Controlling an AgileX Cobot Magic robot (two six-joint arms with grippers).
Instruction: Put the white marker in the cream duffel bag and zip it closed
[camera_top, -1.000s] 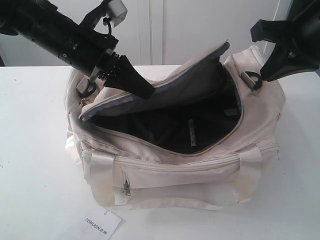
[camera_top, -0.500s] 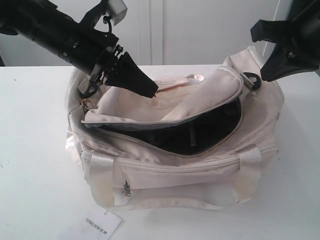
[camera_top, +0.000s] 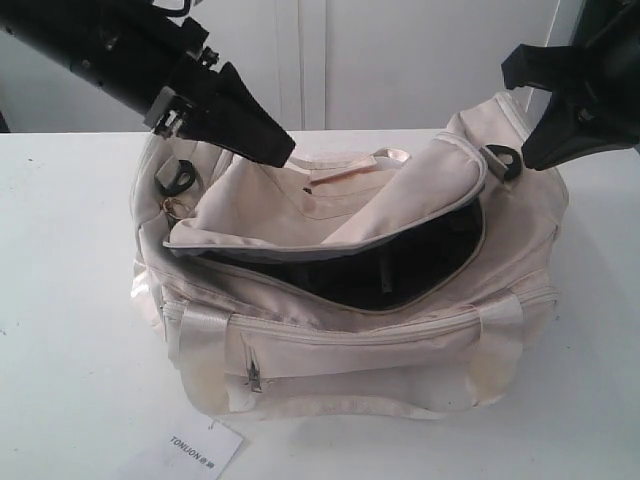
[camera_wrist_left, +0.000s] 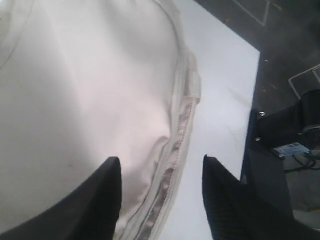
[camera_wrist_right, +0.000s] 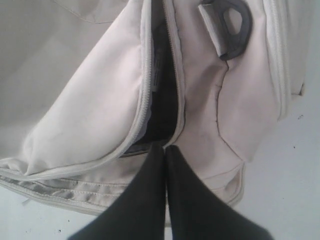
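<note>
Nearest, lower left of the frame, lies a paper tag (camera_top: 205, 450). Behind it, mid-frame, sits the cream duffel bag (camera_top: 350, 340), its zip not yet run. A slim stick in the dark mouth is, I judge, the white marker (camera_top: 385, 272). So 1 step looks done and 1 is left. Farther back, upper left, the left gripper (camera_top: 278, 152) hangs over the flap, jaws apart and empty. Upper right, the right gripper (camera_top: 532, 152) sits by the end ring (camera_top: 503, 160), jaws pressed together on nothing.

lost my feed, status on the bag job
Left gripper open, over cream duffel bag. Right gripper shut, empty. White marker inside. Flap slumped over opening, unzipped.
</note>
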